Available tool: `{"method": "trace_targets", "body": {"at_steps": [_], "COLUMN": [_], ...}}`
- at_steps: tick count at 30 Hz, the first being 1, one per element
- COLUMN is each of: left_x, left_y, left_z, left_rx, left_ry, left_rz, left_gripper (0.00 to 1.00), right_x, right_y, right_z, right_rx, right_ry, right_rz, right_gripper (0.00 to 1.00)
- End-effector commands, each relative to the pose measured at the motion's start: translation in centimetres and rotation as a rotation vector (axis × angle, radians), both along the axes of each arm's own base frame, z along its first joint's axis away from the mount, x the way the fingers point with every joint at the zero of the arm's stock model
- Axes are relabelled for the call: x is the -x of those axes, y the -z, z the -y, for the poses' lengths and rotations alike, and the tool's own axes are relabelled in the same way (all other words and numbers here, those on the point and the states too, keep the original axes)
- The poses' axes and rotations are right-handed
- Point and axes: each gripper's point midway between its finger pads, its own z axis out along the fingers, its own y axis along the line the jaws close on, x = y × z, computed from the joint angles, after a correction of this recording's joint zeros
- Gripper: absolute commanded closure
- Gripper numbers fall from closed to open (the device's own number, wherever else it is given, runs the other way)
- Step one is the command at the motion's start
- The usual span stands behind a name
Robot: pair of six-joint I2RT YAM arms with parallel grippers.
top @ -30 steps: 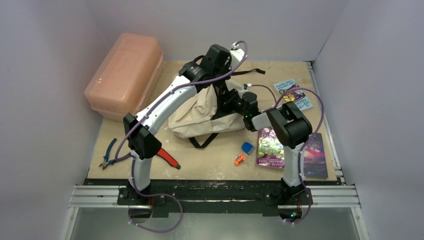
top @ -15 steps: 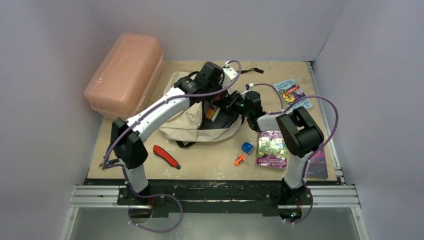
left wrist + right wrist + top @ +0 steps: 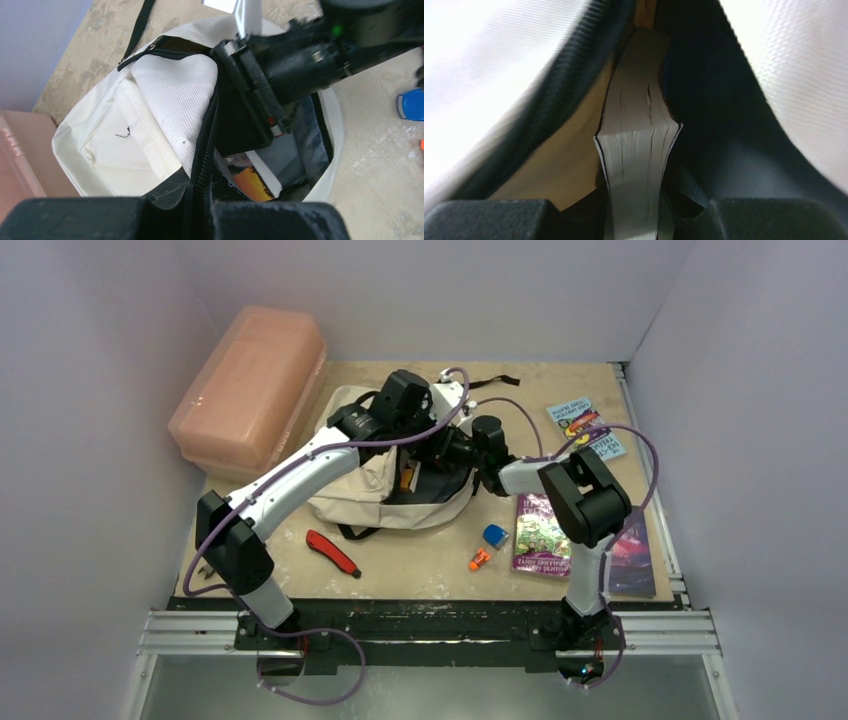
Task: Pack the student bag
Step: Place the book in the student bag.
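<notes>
The student bag [image 3: 350, 495], cream fabric with black trim, lies open in the middle of the table. My left gripper [image 3: 200, 200] is shut on the black zipper edge [image 3: 207, 145] of the bag's opening and holds it apart. My right gripper [image 3: 447, 452] reaches into the opening from the right. It is shut on a book [image 3: 636, 165], whose page edges show between the fingers [image 3: 484, 220]. The book's orange cover [image 3: 250, 182] shows inside the bag [image 3: 150, 115], below the right gripper's black body [image 3: 280, 75].
A pink plastic box [image 3: 250, 385] stands at the back left. A red cutter [image 3: 332, 552] lies in front of the bag. A blue item [image 3: 494, 534] and an orange item [image 3: 480, 559] lie near two books [image 3: 545, 530], and another book [image 3: 585, 425] lies at the back right.
The left arm has come down and leftward with the bag's edge, so the bag has sunk and spread left. The right gripper has shifted within the opening with the book.
</notes>
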Motion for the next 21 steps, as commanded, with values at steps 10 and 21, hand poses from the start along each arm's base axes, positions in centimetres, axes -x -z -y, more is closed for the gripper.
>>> {"method": "trace_targets", "body": {"at_steps": [10,21], "left_x": [-0.3,-0.3], "left_y": [-2.8,-1.3], "left_z": [1.6,0.4], "left_rx": [0.107,0.124], "left_ry": [0.055,-0.066], "left_rz": [0.046,0.008], "left_gripper": [1.00,1.00], "right_x": [-4.6,-6.0], "right_y": [-2.9,0.0], "right_z": [-3.1,-0.3], "right_rx": [-0.181,0.083], "right_ry": [0.119,0.174], "right_rz": [0.259,0.262], "right_gripper": [0.95,0.51]}}
